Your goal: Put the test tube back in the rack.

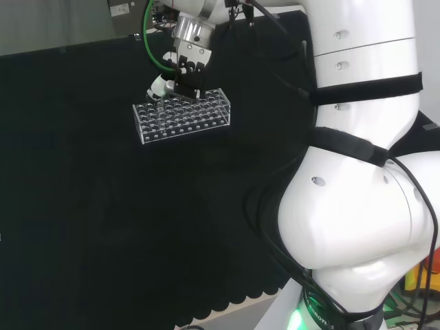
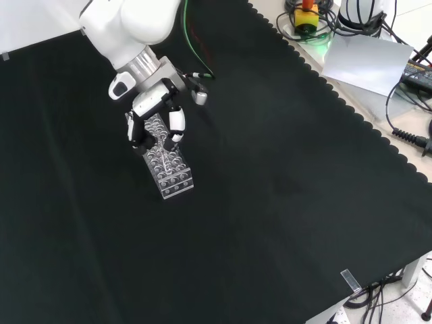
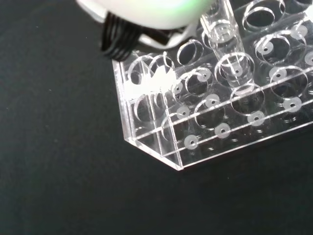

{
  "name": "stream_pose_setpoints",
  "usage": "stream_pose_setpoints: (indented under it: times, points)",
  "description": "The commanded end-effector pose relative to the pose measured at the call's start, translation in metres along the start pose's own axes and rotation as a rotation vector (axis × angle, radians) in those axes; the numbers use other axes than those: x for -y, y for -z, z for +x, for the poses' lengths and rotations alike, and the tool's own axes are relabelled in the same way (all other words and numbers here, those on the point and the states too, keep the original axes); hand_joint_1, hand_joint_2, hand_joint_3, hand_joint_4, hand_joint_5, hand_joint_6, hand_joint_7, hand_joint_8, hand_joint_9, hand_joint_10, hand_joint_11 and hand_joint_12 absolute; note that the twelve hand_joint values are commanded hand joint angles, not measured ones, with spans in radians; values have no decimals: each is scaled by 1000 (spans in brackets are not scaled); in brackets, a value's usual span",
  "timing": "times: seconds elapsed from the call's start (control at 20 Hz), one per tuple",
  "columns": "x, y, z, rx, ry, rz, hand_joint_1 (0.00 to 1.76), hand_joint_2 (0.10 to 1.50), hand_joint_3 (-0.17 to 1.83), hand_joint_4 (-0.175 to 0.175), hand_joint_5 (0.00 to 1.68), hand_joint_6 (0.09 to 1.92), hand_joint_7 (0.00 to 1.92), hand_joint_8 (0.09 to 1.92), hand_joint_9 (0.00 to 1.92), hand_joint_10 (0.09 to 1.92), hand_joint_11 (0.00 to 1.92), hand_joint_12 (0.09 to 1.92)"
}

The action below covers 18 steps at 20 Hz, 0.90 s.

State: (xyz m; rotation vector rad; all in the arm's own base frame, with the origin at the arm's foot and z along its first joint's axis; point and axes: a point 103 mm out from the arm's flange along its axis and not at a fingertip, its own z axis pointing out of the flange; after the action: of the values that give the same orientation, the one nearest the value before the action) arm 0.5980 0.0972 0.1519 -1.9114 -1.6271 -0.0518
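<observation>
A clear, colourless rack (image 1: 183, 116) is showing rows of round holes, each with a small white dot beneath it. A clear test tube (image 3: 226, 36) is showing the same colourless glassy look. The hand (image 2: 154, 115) is showing black and white parts with a silver-grey collar above. The cloth (image 2: 283, 202) is lying plain black, its edge scalloped. A green cable (image 1: 150, 41) is running beside the white arm (image 1: 357, 137), which is wearing black straps.

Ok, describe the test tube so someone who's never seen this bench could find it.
On the black cloth stands one clear plastic rack of round holes, under the hand. The test tube is the clear glass cylinder rising from one hole; nearby holes look empty.
</observation>
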Motion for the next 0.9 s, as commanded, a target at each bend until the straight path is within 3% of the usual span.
stream_pose_setpoints:
  times: [0.05,0.55,0.9]
  points:
    - [13,16,14,-19,41,-22,1030,583,628,-52,541,694,563,973,708,904,485,1448]
    - [57,85,41,-22,111,-76,1023,584,616,-43,495,669,515,968,665,893,451,1455]
    - [93,138,69,35,189,-117,1025,587,608,-37,474,650,491,964,645,888,425,1464]
